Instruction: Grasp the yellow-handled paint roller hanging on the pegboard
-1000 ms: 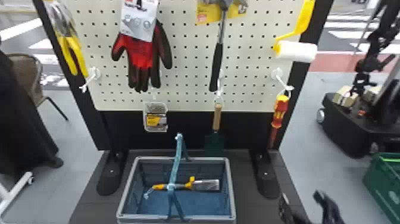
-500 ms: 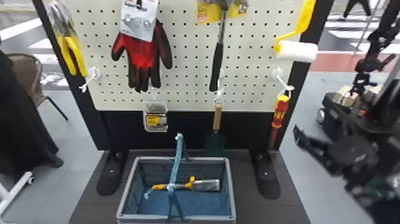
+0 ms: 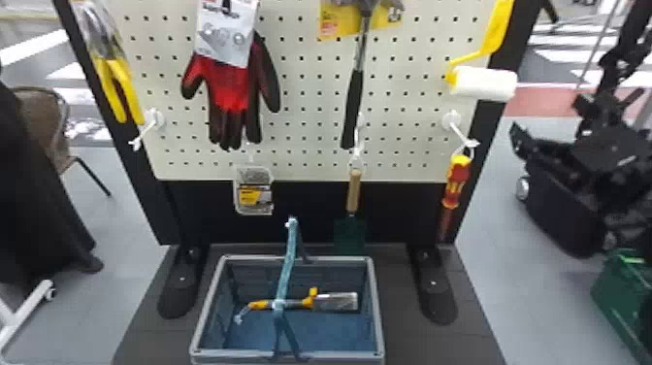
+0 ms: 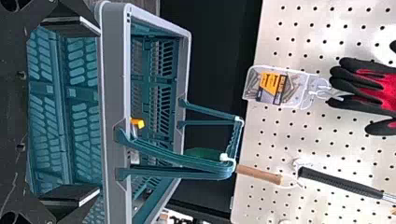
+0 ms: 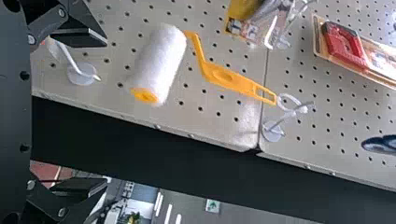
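The yellow-handled paint roller (image 3: 478,80) hangs at the pegboard's (image 3: 310,141) upper right corner, its white sleeve lowest and its yellow handle (image 3: 499,24) rising above. In the right wrist view the roller (image 5: 159,63) and its handle (image 5: 229,79) lie ahead of my right gripper (image 5: 100,114), which is open wide with nothing between its fingers. In the head view that gripper (image 3: 526,143) hovers right of the board, below the roller and apart from it. My left gripper (image 4: 88,112) is open, low in front of the basket (image 4: 109,93).
Pliers (image 3: 114,87), red gloves (image 3: 230,92), a hammer (image 3: 354,92), a screwdriver (image 3: 453,182), a small shovel (image 3: 351,213) and a screw pack (image 3: 252,189) hang on the board. The grey basket (image 3: 376,301) below holds a scraper (image 3: 310,303). A green crate (image 3: 626,296) stands at the right.
My right arm has risen from the bottom edge of the head view to the right side, coming up toward the roller's corner of the board.
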You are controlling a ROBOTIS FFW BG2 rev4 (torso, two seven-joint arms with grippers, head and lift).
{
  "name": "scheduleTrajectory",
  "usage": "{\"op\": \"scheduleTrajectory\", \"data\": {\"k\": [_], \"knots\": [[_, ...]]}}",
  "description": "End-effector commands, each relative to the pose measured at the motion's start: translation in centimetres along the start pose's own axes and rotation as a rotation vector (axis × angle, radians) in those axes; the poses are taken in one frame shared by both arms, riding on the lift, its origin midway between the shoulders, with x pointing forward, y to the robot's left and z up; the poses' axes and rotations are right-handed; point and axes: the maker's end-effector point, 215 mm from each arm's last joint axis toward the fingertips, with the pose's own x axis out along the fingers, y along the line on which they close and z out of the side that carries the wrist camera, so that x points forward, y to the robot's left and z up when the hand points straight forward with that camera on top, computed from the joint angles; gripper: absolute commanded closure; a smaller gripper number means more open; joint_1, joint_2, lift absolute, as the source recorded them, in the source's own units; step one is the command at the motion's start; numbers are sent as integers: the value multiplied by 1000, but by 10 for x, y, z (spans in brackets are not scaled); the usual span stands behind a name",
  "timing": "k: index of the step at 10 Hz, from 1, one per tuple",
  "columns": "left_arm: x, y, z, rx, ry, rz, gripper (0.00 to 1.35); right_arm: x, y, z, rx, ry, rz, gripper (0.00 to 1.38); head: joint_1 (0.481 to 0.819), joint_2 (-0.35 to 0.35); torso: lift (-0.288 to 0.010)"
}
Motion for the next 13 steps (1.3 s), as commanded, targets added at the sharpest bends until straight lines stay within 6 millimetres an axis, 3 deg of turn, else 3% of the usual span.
{"op": "scheduleTrajectory", "data": {"k": [1, 4, 7, 9, 11, 12, 13], "knots": [[3, -1, 0, 3, 1, -9, 121, 17, -22, 18, -1, -29, -6, 228, 549, 0, -100], [9, -3, -2, 5, 5, -22, 121, 54, -37, 62, -17, -77, 34, 225, 549, 0, -100], [16, -9, -2, -1, 4, -37, 121, 97, 18, 83, 36, -78, 204, 225, 549, 0, -100], [20, -12, -5, -5, 6, -46, 121, 99, 26, 95, 34, -68, 261, 225, 549, 0, -100], [15, -11, -10, -15, 15, -40, 121, 93, 18, 108, 18, -71, 242, 225, 549, 0, -100], [15, -14, -12, -21, 23, -44, 121, 94, 18, 104, 38, -64, 245, 262, 549, 0, -100], [16, -13, -10, -19, 18, -43, 121, 94, 18, 98, 48, -49, 246, 613, 549, 0, -100]]}}
